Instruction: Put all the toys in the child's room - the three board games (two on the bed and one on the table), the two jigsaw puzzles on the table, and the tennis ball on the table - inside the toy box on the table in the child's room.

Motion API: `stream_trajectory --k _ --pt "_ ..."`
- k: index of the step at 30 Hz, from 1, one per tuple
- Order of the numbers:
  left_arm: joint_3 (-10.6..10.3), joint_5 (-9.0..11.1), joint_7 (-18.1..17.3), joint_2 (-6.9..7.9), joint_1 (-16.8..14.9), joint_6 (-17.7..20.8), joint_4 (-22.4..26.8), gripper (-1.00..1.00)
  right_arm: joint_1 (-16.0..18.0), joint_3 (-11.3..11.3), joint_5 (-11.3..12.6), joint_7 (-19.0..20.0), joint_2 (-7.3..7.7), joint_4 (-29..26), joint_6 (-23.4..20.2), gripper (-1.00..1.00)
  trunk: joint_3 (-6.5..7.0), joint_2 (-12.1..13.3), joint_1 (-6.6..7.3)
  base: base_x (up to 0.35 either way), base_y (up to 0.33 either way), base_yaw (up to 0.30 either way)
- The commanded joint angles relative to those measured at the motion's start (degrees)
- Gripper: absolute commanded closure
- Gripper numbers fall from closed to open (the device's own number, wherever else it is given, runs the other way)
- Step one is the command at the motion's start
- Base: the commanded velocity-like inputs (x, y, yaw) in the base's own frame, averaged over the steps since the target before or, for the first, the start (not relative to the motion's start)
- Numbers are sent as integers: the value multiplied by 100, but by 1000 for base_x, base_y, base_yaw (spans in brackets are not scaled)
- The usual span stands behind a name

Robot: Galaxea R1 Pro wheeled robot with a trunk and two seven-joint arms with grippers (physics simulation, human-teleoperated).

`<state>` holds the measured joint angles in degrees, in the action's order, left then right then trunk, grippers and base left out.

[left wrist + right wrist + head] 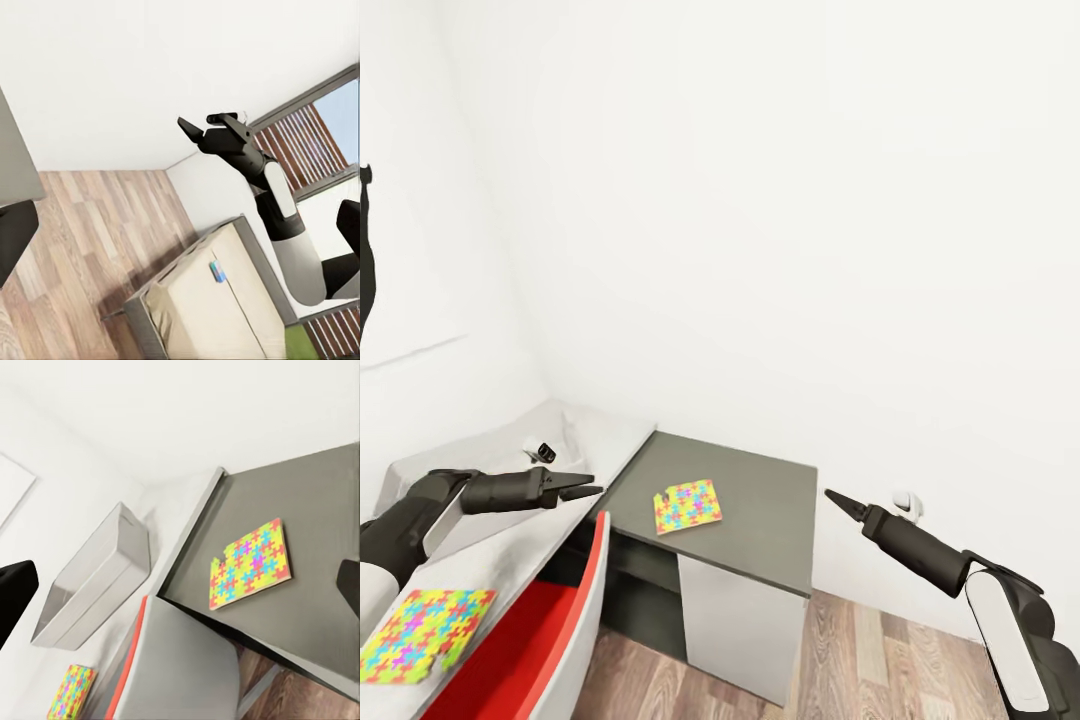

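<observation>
Now your left hand & right hand both hover wide open, holding nothing; one jigsaw puzzle lies on the dark surface, another by your left arm.

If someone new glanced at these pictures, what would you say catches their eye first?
Probably the flat jigsaw panel of bright interlocking pieces lying alone on the dark grey lower desk section, between the two dark arms. A second bright jigsaw panel lies on the pale grey desk top, beside a chair with a vivid red seat. Further back on the pale top stands the shallow grey-beige box.
</observation>
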<state>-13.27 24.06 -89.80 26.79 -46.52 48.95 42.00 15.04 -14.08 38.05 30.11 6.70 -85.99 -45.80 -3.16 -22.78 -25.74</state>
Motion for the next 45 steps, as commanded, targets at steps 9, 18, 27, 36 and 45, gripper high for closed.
stream_trajectory --k 9,18,27,36,45 --pt "-26 20 -20 2 -6 47 1 -100 8 -7 9 13 -10 -4 -37 -100 -14 -14 -4 0 0 -277" --pt "-26 13 -20 -6 -6 48 1 -100 8 -6 10 13 -15 -5 -35 -100 -14 -14 -4 0 0 -277" --pt "-26 11 -20 -4 -6 47 1 -100 8 -1 10 13 -24 -5 -35 -100 -14 -14 -4 0 0 -277" --pt "-28 10 -20 -3 -6 50 1 -100 8 0 10 7 -26 10 -29 -100 -14 -14 -4 0 0 -277" --pt "-28 11 -20 -11 -6 54 1 -100 8 -3 10 4 -28 21 -27 -100 -14 -14 -4 0 0 -277"
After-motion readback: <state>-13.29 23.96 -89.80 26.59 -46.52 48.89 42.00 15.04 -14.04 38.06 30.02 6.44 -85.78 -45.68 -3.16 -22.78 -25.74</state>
